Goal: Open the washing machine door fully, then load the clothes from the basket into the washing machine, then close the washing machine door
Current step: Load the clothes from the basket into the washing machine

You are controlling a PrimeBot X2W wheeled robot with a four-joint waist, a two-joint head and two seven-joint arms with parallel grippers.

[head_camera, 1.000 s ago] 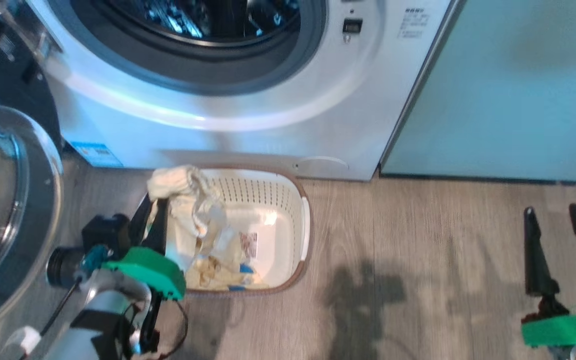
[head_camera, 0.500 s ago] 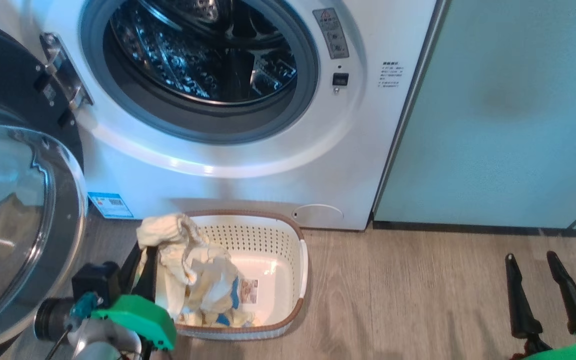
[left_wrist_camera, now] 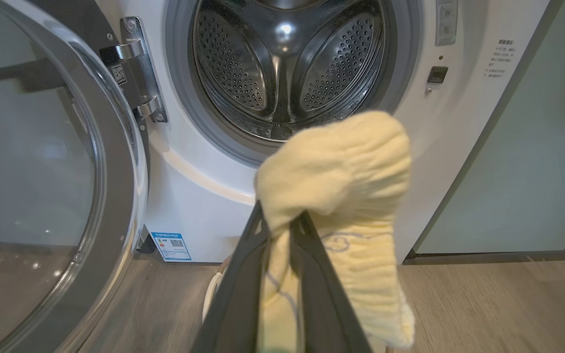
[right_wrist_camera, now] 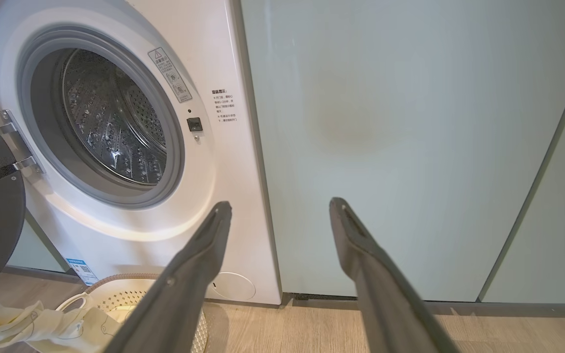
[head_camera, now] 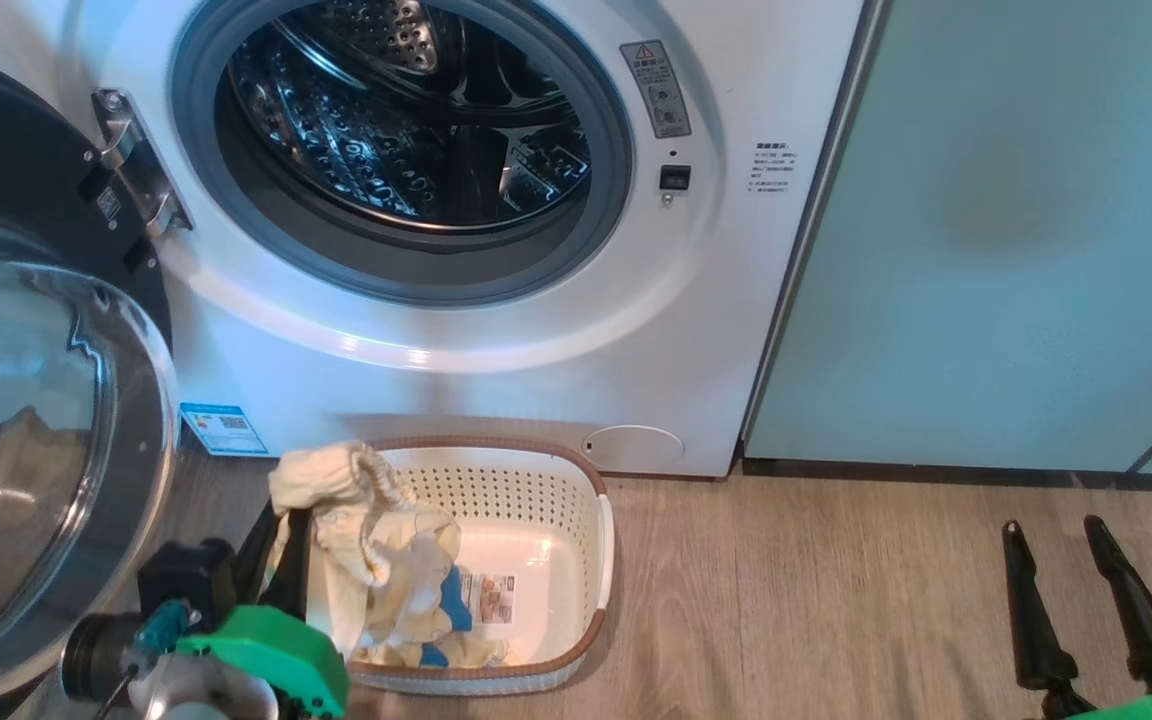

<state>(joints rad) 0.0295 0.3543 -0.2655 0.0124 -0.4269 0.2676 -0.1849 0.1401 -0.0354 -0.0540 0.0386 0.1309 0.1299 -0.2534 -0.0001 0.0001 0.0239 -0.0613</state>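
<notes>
Left pincer (left_wrist_camera: 282,221) pinched the clothes (left_wrist_camera: 341,162) tight above the basket's (head_camera: 496,480) left rim, washing machine door (head_camera: 36,450) wide open, right pincer (right_wrist_camera: 280,208) spread, empty.

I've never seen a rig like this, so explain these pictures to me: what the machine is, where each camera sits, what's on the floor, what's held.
It is a wheeled robot with two arms, each ending in a gripper of two long dark fingers. One picture comes from a camera on its head, looking down; the other two from its wrists, looking along the fingers. Before it stands a white washing machine, its round door swung open, beside a pale green cabinet. On the wooden floor sits a cream basket. The left gripper is shut on pale yellow clothes, lifted over the basket, their lower end trailing into it. The right gripper is open and empty.
</notes>
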